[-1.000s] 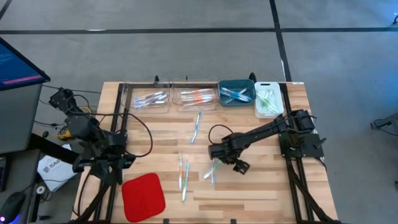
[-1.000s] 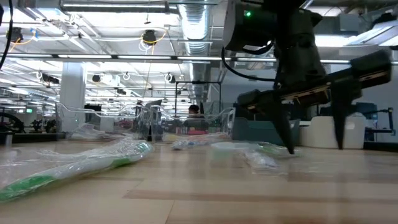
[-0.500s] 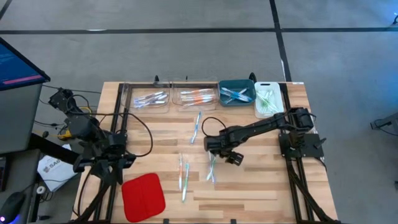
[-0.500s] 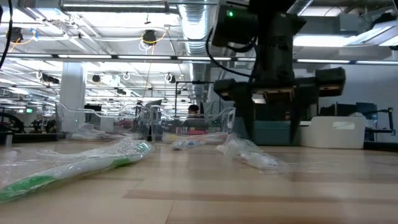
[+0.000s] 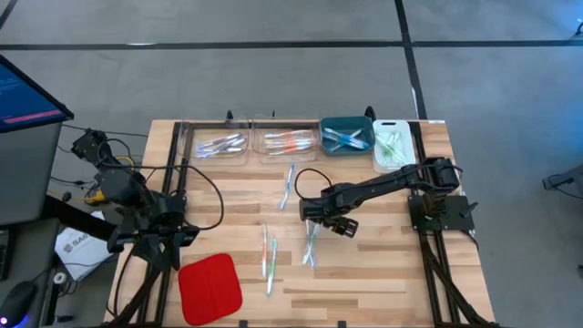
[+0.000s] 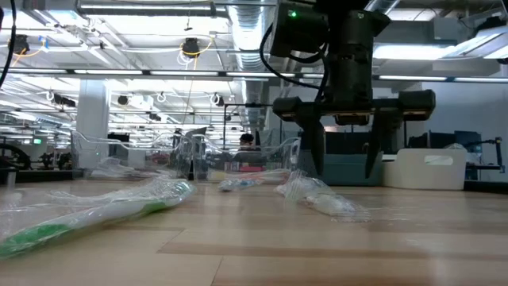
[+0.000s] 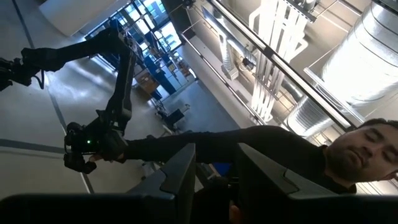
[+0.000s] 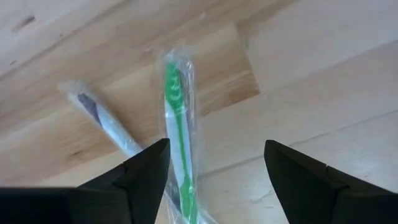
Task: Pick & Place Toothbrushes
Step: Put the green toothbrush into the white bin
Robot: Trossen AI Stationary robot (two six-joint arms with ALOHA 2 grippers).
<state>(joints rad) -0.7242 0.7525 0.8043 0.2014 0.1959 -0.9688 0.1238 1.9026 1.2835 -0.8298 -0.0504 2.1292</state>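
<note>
At the table's left edge the left gripper [image 5: 178,232] waits folded by its frame, and its fingers stand partly open. Toward the middle, loose toothbrushes [image 5: 268,258] lie on the wood, while others sit sorted in the bins [image 5: 346,137] at the far edge. Over the last second the right gripper [image 5: 330,219] has swung in over the green toothbrush [image 8: 178,146], jaws wide and empty, straddling it; a descent and pinch likely come next.
</note>
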